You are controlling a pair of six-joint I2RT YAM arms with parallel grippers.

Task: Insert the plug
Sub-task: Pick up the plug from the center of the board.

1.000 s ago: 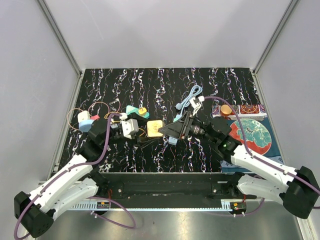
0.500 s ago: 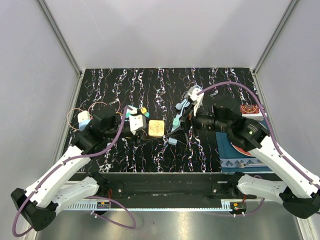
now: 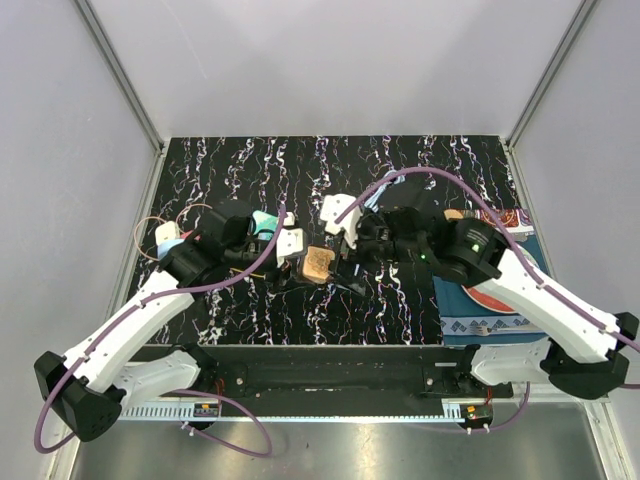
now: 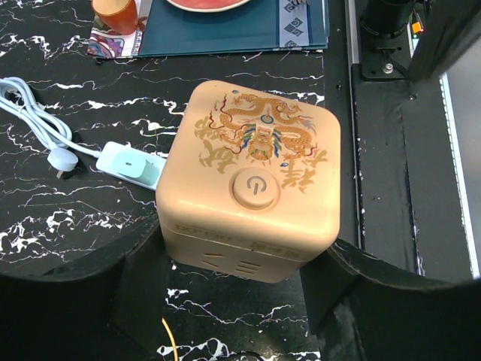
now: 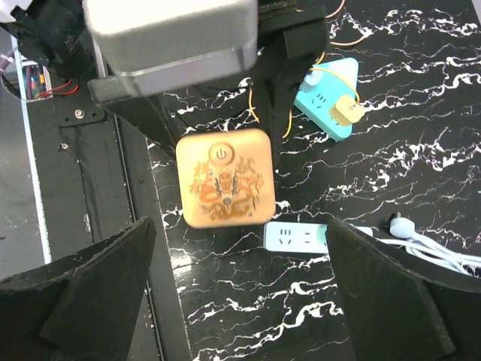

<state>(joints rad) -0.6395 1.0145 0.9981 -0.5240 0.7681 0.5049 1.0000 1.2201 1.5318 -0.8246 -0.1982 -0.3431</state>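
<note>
Gripping the dragon-print socket cube point(image 4: 252, 177), left pincer point(image 4: 237, 274) is set; right pincer point(image 5: 240, 301) hangs wide open, empty. Meanwhile the mint plug point(image 4: 131, 165) lies on the white power strip at the cube's 9 o'clock (left wrist view), not inserted yet.

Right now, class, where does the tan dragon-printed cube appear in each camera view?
Top external: tan dragon-printed cube sits centre, slightly left.
Left wrist: centre, large.
Right wrist: centre-left.
Shared landmark: black white-veined tabletop beneath it.
</note>
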